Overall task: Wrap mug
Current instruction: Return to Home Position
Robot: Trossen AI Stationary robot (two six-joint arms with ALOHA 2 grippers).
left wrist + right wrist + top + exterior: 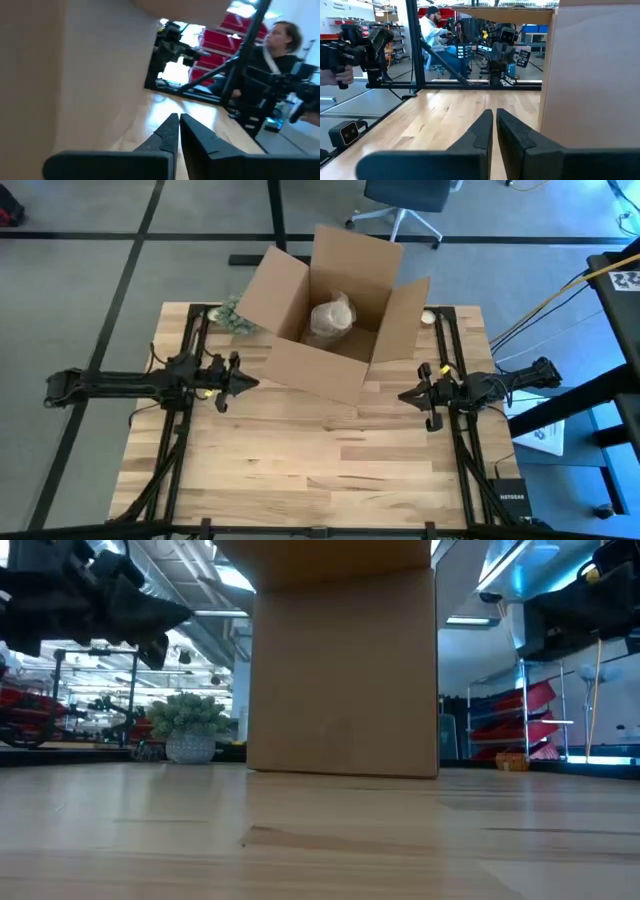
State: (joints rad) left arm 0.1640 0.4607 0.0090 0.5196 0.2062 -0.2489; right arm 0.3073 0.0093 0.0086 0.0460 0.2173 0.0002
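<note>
An open cardboard box (335, 310) stands on the far half of the wooden table (320, 470). Inside it lies a bundle wrapped in pale paper (331, 318); the mug itself is hidden. My left gripper (250, 383) hovers shut just left of the box's near wall, fingertips together in the left wrist view (176, 120). My right gripper (404, 394) hovers shut just right of the box, fingertips together in the right wrist view (493, 114). Neither touches anything.
A small potted plant (235, 318) sits left of the box at the far edge, seen in the low view as plant (188, 725). The box's flaps stand open. Bare table lies between the box and the near edge. People show in the room beyond.
</note>
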